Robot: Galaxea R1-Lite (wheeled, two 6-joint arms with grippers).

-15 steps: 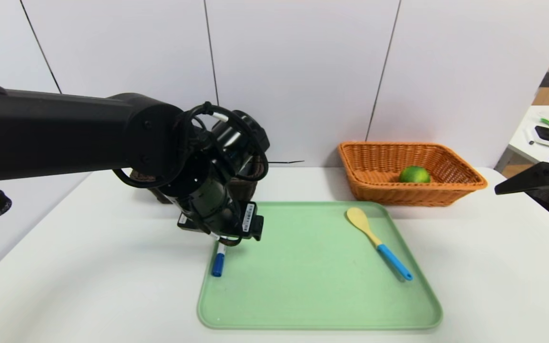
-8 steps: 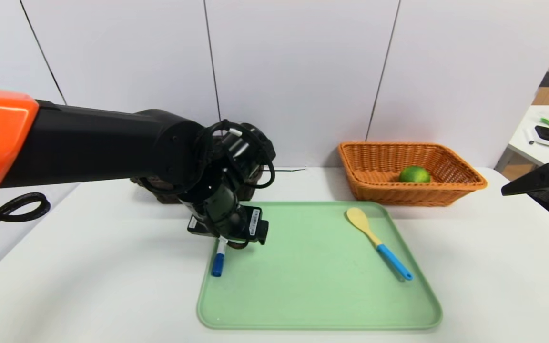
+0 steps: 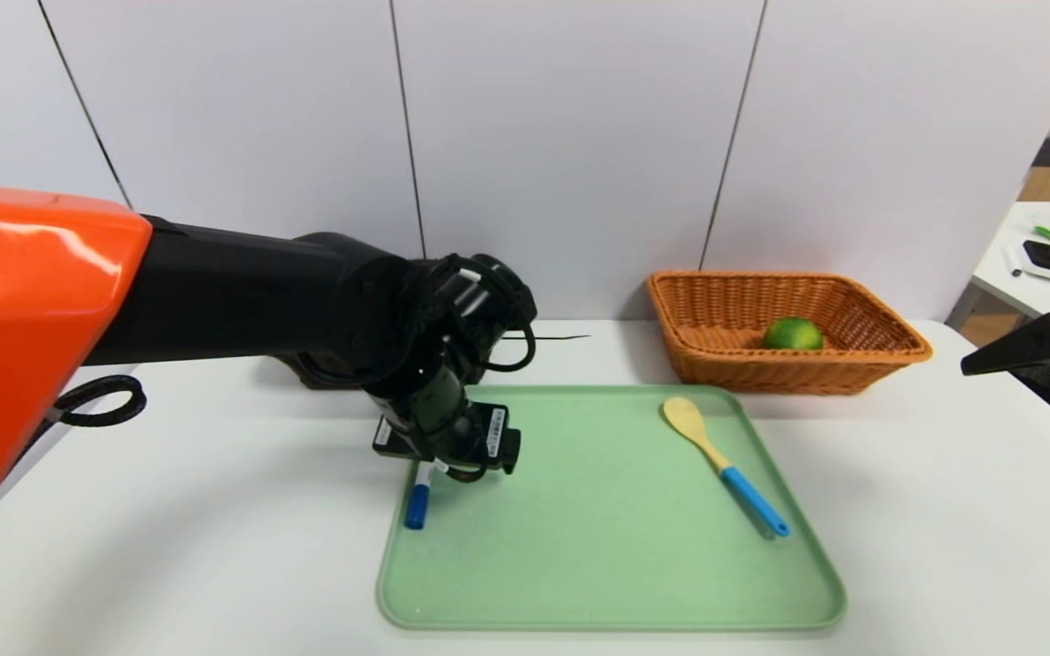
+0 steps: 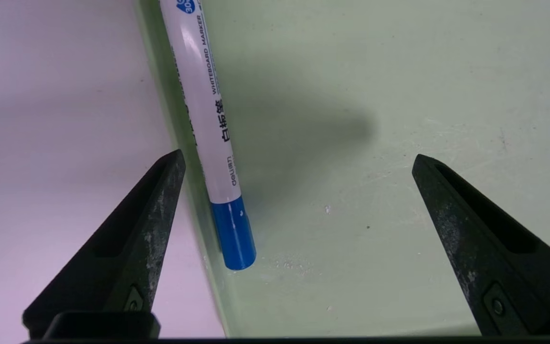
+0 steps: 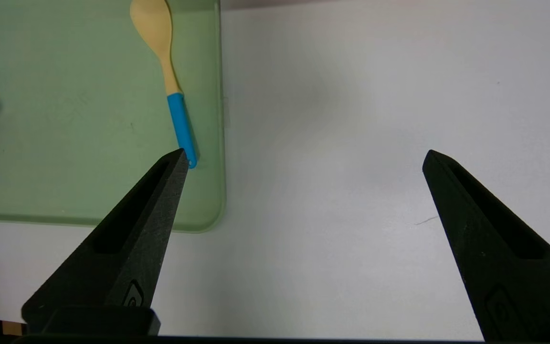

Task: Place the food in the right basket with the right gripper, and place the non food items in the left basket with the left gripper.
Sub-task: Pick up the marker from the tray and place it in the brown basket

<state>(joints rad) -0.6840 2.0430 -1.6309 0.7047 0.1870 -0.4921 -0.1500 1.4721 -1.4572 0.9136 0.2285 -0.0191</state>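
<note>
Left basket (image 3: 302,374) almost fully hidden behind left arm, contents not visible. Marker (image 3: 416,499) white barrel partly covered by the wrist in head view; far end cut off in wrist view. Right gripper (image 3: 1022,351) cropped at frame edge.

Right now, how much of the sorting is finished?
Done: the lime sits in the orange basket. Under way: the left gripper is open over the marker at the green tray's edge, not gripping it yet. Left: the marker and the spoon still need the dark basket.
</note>
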